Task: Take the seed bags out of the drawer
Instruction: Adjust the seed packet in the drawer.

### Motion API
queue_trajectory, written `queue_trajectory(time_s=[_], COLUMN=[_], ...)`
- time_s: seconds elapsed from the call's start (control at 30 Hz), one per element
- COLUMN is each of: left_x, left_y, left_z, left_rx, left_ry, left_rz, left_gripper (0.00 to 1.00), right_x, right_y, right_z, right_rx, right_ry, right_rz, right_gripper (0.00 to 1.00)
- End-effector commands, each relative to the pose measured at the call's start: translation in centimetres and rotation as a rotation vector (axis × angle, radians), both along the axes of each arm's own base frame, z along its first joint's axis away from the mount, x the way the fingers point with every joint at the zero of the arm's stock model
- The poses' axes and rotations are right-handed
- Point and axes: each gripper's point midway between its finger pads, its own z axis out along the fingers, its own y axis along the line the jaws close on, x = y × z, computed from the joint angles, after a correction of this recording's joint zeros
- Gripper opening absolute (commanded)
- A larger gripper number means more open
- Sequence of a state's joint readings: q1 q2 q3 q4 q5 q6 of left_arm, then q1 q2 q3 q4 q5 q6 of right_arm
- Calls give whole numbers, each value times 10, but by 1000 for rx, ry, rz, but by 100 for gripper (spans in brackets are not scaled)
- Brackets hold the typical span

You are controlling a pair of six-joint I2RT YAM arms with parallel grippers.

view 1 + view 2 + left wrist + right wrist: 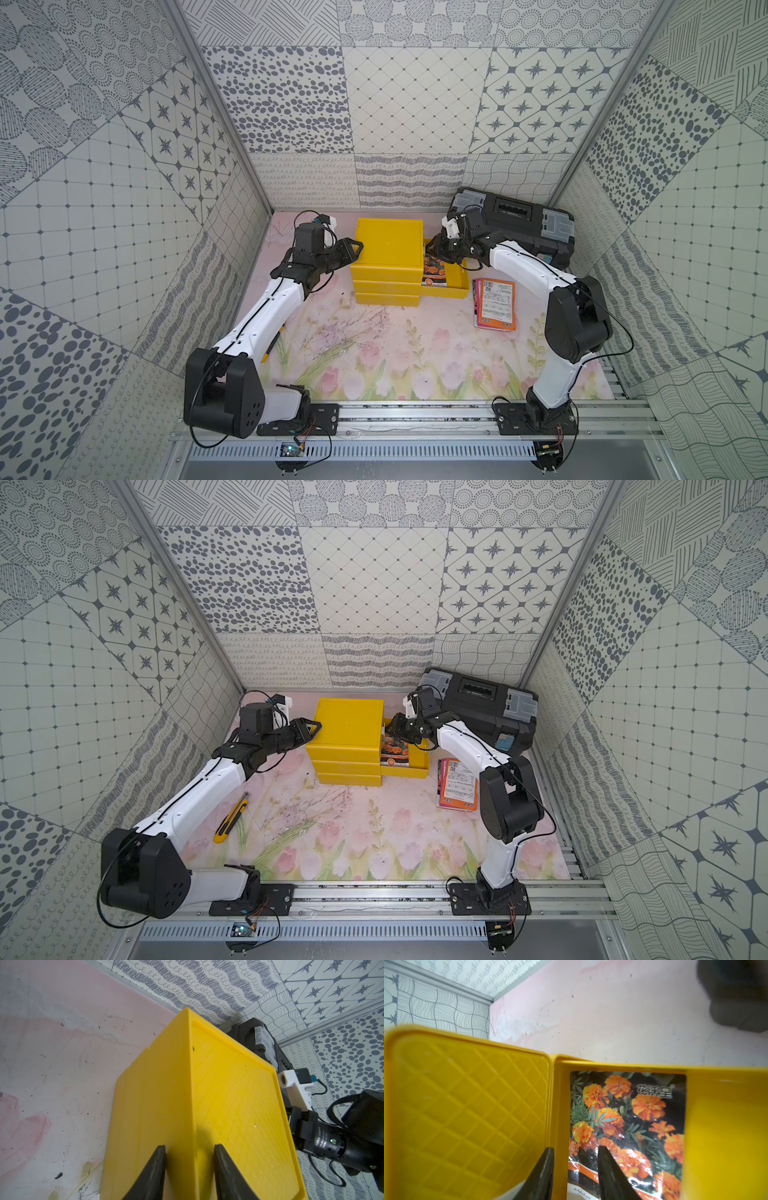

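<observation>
Broadly, the task is judged part done. At far left a yellow utility knife (230, 818) is seen lying on the floral mat (374, 345); it is no part of the job.

Next, the L gripper (355, 249) is set against the top left edge of the yellow drawer unit (388, 245). In the left wrist view its jaws are seen parted w/ that edge running between them, one finger over the side wall and the other over the lid. Nothing is pinched. A bracing role is presumed, not proven.

The middle drawer (451, 293) is pulled out to the unit's right side. One marigold seed bag (434, 270) is seen flat inside it, photo side up, close to the wall nearest the unit. The R gripper (434, 249) is held just over the bag's end nearest the back wall. In the right wrist view its jaws are spread, one finger above the bag and the other above the drawer wall. No grip is shown.

Further right, a stack of seed bags (496, 303) is laid on the mat, clear of the drawer. An orange one w/ a white label is on top and magenta edges show under it; the count can't be told. Behind, a black toolbox (515, 216) is parked.

So most bags are out. Approx. one is left to be pinched, lifted and added to the stack. Whether more lie beneath it can't be told.
</observation>
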State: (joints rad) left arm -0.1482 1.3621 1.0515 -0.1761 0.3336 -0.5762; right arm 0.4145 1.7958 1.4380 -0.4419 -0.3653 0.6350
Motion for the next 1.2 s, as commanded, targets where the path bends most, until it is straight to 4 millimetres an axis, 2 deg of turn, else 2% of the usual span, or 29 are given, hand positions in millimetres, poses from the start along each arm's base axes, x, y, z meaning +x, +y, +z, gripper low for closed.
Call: queue_trajectory(time_s=[0.0, 0.13, 0.37, 0.53, 0.87, 1.17], left_x=[-76, -75, -76, -76, -77, -78], left_y=[10, 10, 10, 10, 10, 11], left_z=[-89, -89, -91, -91, -92, -92], left_rx=[87, 87, 88, 92, 93, 96], left_ry=[463, 463, 467, 467, 470, 471], left_rz=[-26, -25, -26, -26, -25, -27], left_gripper=[40, 40, 40, 40, 40, 40], right_x=[-1, -1, 0, 2, 4, 4], right_y=[-18, -37, -43, -39, -26, -5], right_z=[11, -3, -36, -52, -69, -81], right_rx=[-84, -215, -287, -282, -233, -102], right_ry=[-44, -34, 17, 48, 84, 132], right_rz=[-25, -44, -40, -30, -16, -7], right_gripper=[42, 47, 50, 50, 48, 38])
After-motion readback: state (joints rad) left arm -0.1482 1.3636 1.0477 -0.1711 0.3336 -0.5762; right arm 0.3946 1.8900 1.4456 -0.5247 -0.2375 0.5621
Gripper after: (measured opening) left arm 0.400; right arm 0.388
